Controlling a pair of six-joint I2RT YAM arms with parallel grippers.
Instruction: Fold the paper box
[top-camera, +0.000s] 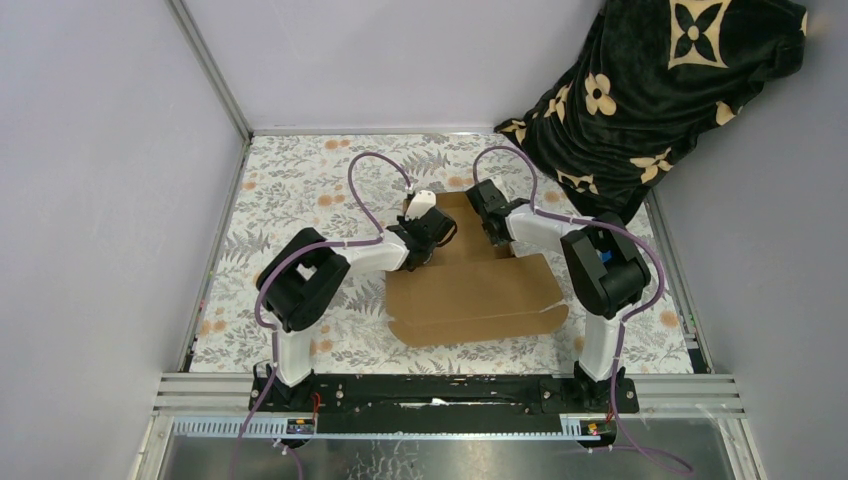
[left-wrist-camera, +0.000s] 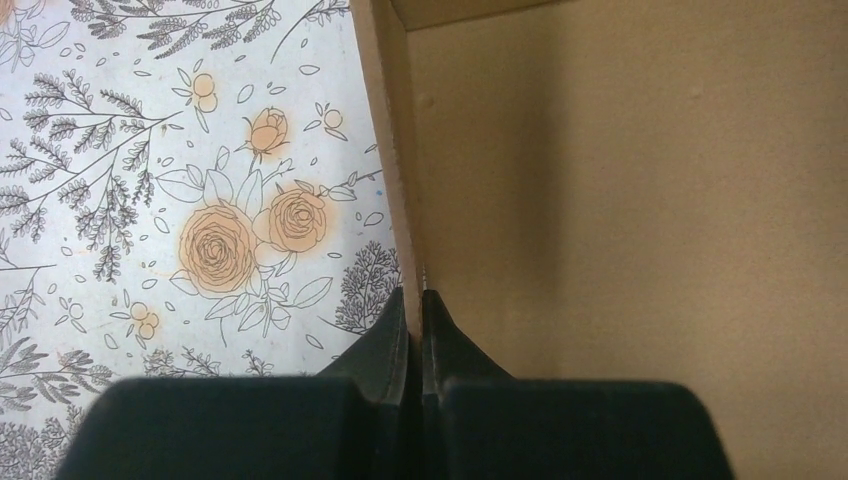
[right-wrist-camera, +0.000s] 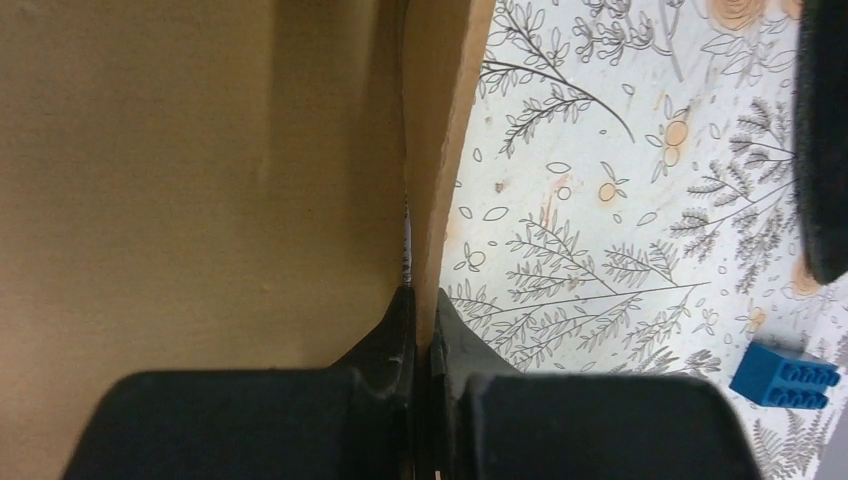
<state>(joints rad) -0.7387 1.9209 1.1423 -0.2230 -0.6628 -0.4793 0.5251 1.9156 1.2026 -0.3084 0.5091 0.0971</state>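
Observation:
The paper box (top-camera: 478, 290) is a brown cardboard sheet lying mid-table, its wide near panels flat and its far part between the two arms. My left gripper (top-camera: 425, 232) is shut on the box's raised left side wall (left-wrist-camera: 385, 130), which runs up between the two black fingertips (left-wrist-camera: 395, 330). My right gripper (top-camera: 492, 215) is shut on the raised right side wall (right-wrist-camera: 440, 120), pinched between its fingers (right-wrist-camera: 455, 335). The box's inner floor (left-wrist-camera: 640, 220) fills the right of the left wrist view, and the same floor (right-wrist-camera: 190, 180) fills the left of the right wrist view.
A floral-patterned cloth (top-camera: 290, 190) covers the table. A small blue block (right-wrist-camera: 785, 375) lies on the cloth right of the box. A black blanket with cream flowers (top-camera: 650, 90) is heaped at the back right. Grey walls close off the left and back.

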